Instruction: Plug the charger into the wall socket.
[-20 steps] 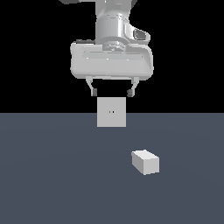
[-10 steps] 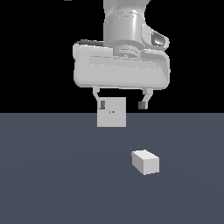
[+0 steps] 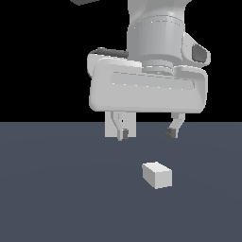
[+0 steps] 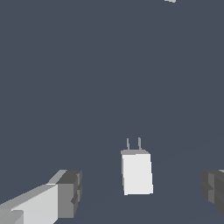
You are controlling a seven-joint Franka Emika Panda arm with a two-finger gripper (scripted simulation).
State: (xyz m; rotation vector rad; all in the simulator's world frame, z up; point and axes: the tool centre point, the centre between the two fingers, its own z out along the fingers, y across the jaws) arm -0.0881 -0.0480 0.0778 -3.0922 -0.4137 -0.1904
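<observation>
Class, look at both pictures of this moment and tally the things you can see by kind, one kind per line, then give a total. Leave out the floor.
Charger: 1
Wall socket, partly hidden behind the gripper: 1
Gripper, jaws apart: 1
Total: 3

Charger [image 3: 157, 174] on the floor [image 3: 56, 198], below the raised pincer [image 3: 146, 133] (wall socket [image 3: 113, 128] behind)

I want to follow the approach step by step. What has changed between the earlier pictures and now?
The gripper has come down and toward the exterior camera, looming larger and now covering part of the wall socket. Its fingers are spread and hold nothing. The charger lies where it was on the floor, untouched.
</observation>
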